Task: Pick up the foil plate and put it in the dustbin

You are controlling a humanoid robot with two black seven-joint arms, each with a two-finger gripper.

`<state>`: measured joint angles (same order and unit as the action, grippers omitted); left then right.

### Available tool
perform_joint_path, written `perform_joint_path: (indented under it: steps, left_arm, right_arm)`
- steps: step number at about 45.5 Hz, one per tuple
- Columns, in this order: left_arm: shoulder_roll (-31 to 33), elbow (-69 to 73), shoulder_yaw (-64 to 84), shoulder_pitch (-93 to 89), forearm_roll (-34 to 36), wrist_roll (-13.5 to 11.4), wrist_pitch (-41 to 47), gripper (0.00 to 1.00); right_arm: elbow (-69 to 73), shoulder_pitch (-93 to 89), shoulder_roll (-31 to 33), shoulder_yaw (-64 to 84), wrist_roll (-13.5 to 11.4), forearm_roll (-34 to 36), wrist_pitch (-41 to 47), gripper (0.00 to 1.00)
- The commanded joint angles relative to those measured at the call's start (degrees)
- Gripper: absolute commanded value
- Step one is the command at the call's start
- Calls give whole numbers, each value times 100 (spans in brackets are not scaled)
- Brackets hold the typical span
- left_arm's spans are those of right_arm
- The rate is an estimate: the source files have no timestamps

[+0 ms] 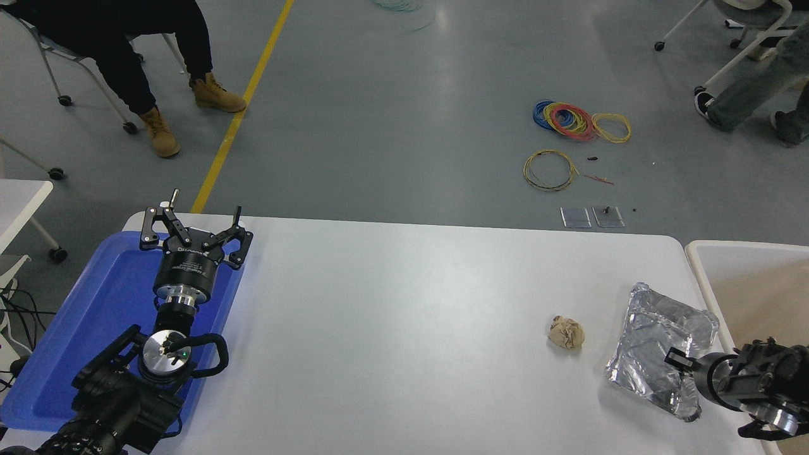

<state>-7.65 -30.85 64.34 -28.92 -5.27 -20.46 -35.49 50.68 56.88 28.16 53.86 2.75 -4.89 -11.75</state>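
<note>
Head view. My right gripper is clamped on the near right rim of the shiny crinkled silver foil plate, which sits tilted at the white tabletop's right edge, just beside the cream-rimmed dustbin. A crumpled beige paper ball lies left of it. My left gripper is parked, fingers apart, over the blue plastic tray.

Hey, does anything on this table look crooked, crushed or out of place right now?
Yes. The foil plate near the table's right edge sits tilted rather than flat, its rim crumpled, with the right gripper at its near-right edge. A crumpled paper ball lies loose beside it.
</note>
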Motion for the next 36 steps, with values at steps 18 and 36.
perform_joint_path:
  steps: [18,36]
  left_arm:
    - [1,0,0,0,0,7,-2,100]
    - [-8,0,0,0,0,7,-2,100]
  right_arm:
    - [619,1290,1095,291,-20,-591,638,0]
    - [1840,3442,1684,1468,-20,-1049,1332,0]
